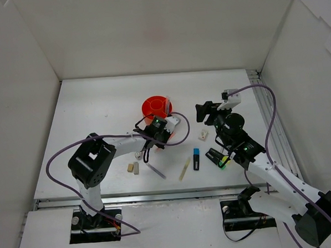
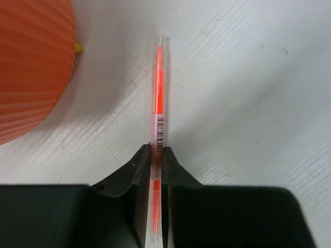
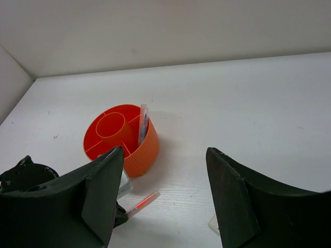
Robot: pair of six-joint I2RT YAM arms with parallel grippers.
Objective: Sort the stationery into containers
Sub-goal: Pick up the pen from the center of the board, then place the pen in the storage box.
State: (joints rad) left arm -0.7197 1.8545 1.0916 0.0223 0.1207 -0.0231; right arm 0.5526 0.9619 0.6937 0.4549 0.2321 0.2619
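Orange pen (image 2: 159,82) — clamped in left tool (image 2: 156,152), bound for the organiser (image 3: 145,150).
Pen sits low over the table (image 1: 98,105), just beside the organiser's wall at 6 o'clock in the top view. It is best raised above the rim, tipped upright, then let go over an outer compartment. Organiser holds one upright pen (image 3: 142,124), 3 o'clock of the central well — the well looks bare. Right tool (image 3: 164,155) is spread wide, holding nothing.

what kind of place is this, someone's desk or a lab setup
Most likely a lab robot cell, not a desk: a white table boxed in by bare white walls, two arms bolted at its near edge, the left gripper shut on an orange pen beside an orange organiser.
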